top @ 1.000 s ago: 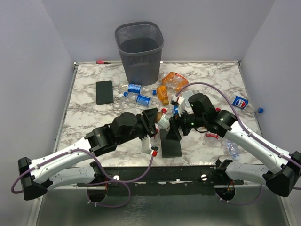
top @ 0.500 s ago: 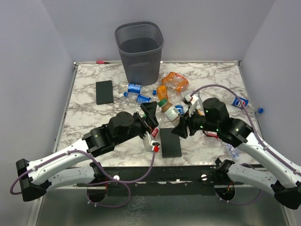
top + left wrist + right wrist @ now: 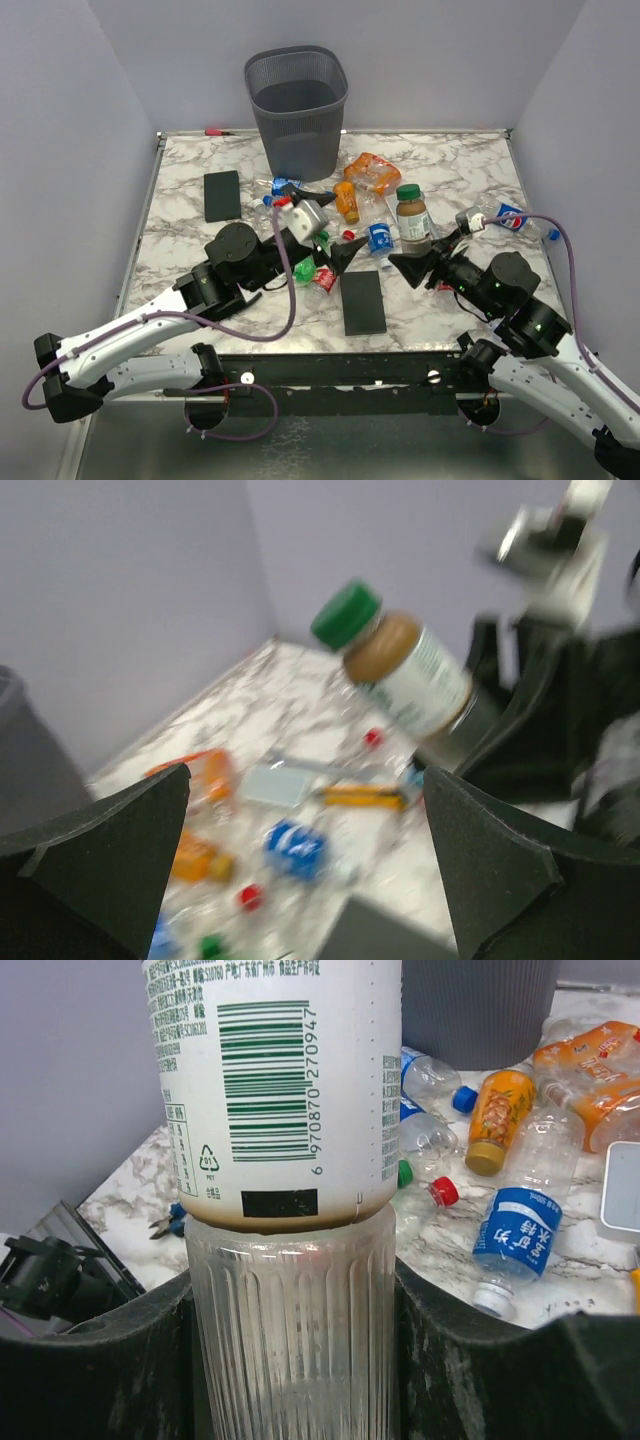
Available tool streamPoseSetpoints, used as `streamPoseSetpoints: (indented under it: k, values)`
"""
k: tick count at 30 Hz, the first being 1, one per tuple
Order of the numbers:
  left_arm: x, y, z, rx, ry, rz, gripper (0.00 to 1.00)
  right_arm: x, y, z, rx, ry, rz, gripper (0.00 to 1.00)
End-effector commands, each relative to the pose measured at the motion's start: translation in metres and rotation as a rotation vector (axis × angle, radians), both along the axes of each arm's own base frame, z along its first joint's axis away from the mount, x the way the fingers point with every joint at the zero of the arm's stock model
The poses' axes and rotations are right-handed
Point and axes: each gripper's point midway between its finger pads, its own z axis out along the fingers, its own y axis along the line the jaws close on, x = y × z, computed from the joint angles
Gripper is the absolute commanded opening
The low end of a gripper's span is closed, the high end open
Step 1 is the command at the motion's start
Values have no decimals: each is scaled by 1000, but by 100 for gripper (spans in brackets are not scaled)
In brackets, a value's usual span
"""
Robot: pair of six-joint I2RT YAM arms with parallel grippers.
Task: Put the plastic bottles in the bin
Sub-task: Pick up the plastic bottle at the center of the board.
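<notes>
My right gripper is shut on the ribbed clear base of a plastic bottle with a green cap, brown contents and a white label, and holds it upright above the table. In the right wrist view that bottle fills the gap between both fingers. The left gripper stands wide open and empty to the left of it; its wrist view shows the held bottle ahead, blurred. Loose bottles lie on the marble: an orange one, blue-labelled ones. The mesh bin stands at the back.
Two flat black slabs lie on the table. An orange pack sits near the bin. Blue-handled pliers lie at the left in the right wrist view. Grey walls enclose the table on three sides.
The left gripper let go of the green-capped bottle, opened wide and rose. The right gripper closed on that bottle and carried it up and to the right.
</notes>
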Motion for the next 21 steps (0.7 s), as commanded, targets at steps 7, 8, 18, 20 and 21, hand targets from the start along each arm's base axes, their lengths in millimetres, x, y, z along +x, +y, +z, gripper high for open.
streamPoseSetpoints:
  k: [7,8,18,20,21]
  values:
    - [20,-69,100,-640,577,-231,99,3,19,24,132,-46,52,38]
    - [27,-73,96,-626,602,-218,99,3,19,25,135,-47,53,38]
    - [47,-100,76,-609,764,-255,78,5,25,23,133,-35,66,38]
    - [45,-100,74,-595,766,-264,76,6,24,22,133,-34,61,38]
    - [44,-101,72,-586,767,-265,77,6,24,22,131,-33,58,38]
